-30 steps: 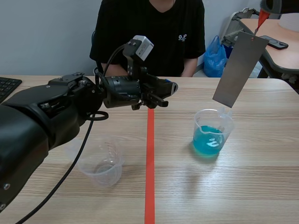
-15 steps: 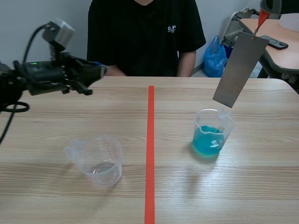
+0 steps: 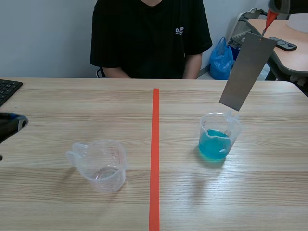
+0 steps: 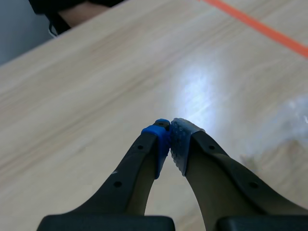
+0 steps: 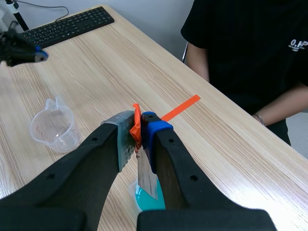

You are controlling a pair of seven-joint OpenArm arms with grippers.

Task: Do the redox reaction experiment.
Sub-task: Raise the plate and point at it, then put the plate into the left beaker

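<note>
A grey metal plate (image 3: 248,72) hangs tilted over a clear beaker of blue liquid (image 3: 217,138), its lower edge just above the rim. My right gripper (image 5: 138,122) is shut on the orange tag (image 5: 136,126) at the top of the plate (image 5: 147,177); in the scene view that gripper (image 3: 272,14) shows only at the upper right corner. An empty clear beaker (image 3: 102,166) stands left of the red tape line. At the table's left edge, apart from the empty beaker (image 4: 288,125), my left gripper (image 4: 169,132) is shut on nothing; only its tip (image 3: 18,122) shows.
A person in a black shirt (image 3: 149,38) sits across the table. A black keyboard (image 3: 7,89) lies at the far left. A blue bag (image 3: 221,60) and another desk stand behind at the right.
My left arm has drawn back from the table's middle to its left edge, dropping low and almost out of the scene view. The right gripper and plate have stayed put.
</note>
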